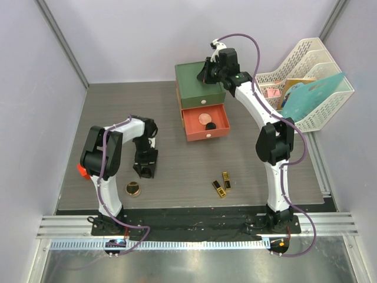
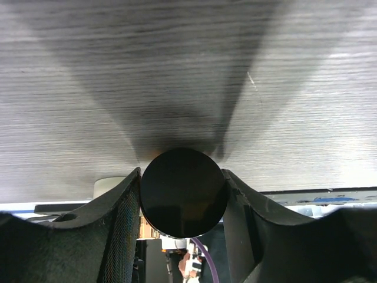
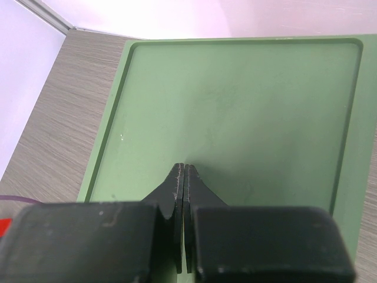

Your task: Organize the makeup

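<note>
The left tool (image 1: pixel 145 170) was clamped on a round black-lidded jar (image 2: pixel 183 192) at the left part of the table (image 1: pixel 177 177). The right tool (image 3: pixel 184 172) was pressed together, gripping nothing, above the green top of the drawer box (image 3: pixel 247 112). A peach compact (image 1: pixel 205 117) lay in the open orange drawer (image 1: pixel 194 133). Two gold-black lipsticks (image 1: pixel 219 188) and a gold jar (image 1: pixel 134 189) lay on the table.

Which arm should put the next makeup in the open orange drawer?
Left, probably: the left gripper clamps a round black item; the right gripper is shut, empty, over the green box top.
</note>
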Tool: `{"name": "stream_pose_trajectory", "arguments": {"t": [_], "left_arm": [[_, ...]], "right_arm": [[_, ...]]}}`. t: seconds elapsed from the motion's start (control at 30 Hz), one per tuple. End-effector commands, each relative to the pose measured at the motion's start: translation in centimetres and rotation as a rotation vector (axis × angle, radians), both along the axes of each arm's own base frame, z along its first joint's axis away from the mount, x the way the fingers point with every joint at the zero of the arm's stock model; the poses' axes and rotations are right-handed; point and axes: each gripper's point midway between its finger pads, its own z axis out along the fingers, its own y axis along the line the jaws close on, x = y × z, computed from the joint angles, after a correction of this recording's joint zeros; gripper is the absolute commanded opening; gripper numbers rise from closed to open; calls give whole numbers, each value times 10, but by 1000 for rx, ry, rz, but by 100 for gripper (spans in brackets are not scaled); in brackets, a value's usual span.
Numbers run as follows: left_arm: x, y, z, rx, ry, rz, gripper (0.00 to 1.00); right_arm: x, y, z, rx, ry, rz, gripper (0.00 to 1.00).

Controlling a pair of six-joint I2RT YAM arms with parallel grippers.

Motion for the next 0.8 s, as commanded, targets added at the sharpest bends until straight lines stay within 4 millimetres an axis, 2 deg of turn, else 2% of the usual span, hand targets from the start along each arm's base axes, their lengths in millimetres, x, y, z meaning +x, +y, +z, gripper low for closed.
{"name": "stream_pose_trajectory", "arguments": {"t": [0.0, 0.07, 0.1, 0.17, 0.3, 0.4, 0.53, 0.6, 0.77], "left_arm": [[19, -10, 15, -47, -61, -8, 0], [28, -13, 25, -43, -90, -2, 0], [44, -20, 35, -62, -136, -1, 0], [57, -28, 47, -79, -177, -7, 0], [102, -55, 84, -158, -338, -23, 0], [126, -74, 107, -226, -438, -20, 0], [151, -112, 137, -342, -580, -36, 0], [161, -124, 150, -365, -653, -54, 0], [179, -167, 175, -461, -775, -101, 0]], "right_arm": [[-38, -11, -97, -133, 302, 6, 1], [-38, -11, -97, -136, 302, 5, 1], [-37, -12, -96, -136, 299, 4, 1], [-37, -11, -96, -133, 301, 3, 1], [-37, -10, -98, -127, 306, 2, 2], [-37, -10, -97, -128, 306, 1, 1], [-38, -11, -101, -134, 312, 1, 1], [-39, -11, -102, -132, 317, 2, 1], [-39, -11, -104, -131, 321, 3, 1]]}}
